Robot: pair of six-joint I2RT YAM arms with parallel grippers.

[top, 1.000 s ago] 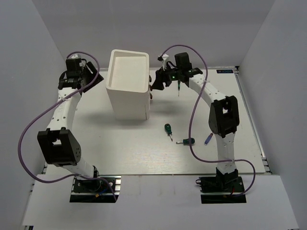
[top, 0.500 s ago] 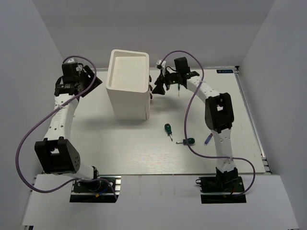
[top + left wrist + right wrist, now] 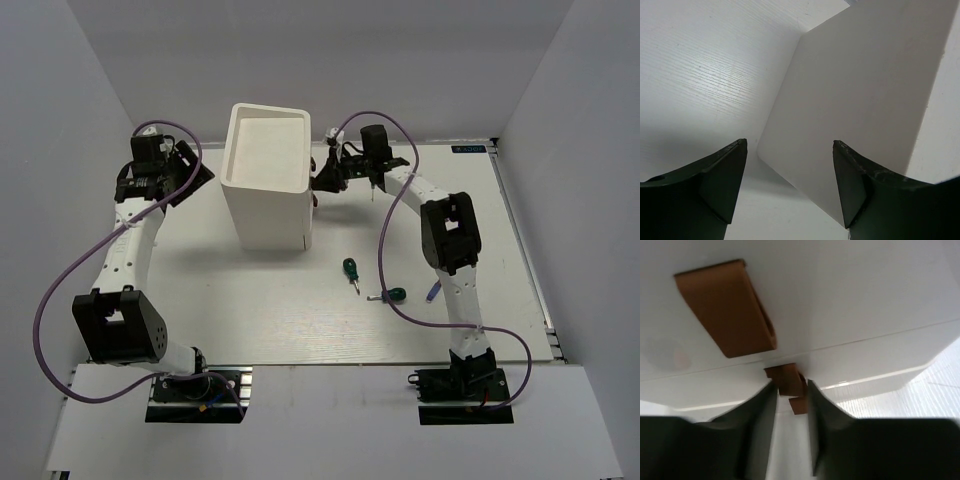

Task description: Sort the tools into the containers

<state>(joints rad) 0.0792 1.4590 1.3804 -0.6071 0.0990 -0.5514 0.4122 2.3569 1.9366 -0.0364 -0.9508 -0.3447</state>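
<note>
The tall white cabinet (image 3: 265, 175) stands at the back middle of the table. My right gripper (image 3: 322, 181) is at its right face. In the right wrist view the gripper (image 3: 790, 390) is shut on a small brown drawer handle (image 3: 789, 380), one finger (image 3: 757, 415) on each side. A larger brown handle (image 3: 725, 307) sits on the drawer above. My left gripper (image 3: 195, 170) hangs open left of the cabinet, and its wrist view shows the cabinet wall (image 3: 860, 100) beyond the gripper (image 3: 790, 150). Two green-handled screwdrivers (image 3: 350, 270) (image 3: 390, 295) and a purple-handled one (image 3: 433, 291) lie on the table.
A slim dark tool (image 3: 372, 190) lies under my right forearm near the back. White walls enclose the table (image 3: 250, 300) on the left, back and right. Purple cables loop off both arms.
My right gripper has moved left to the cabinet's face and closed around the small brown handle. The left arm pulled back a little, then stayed still.
</note>
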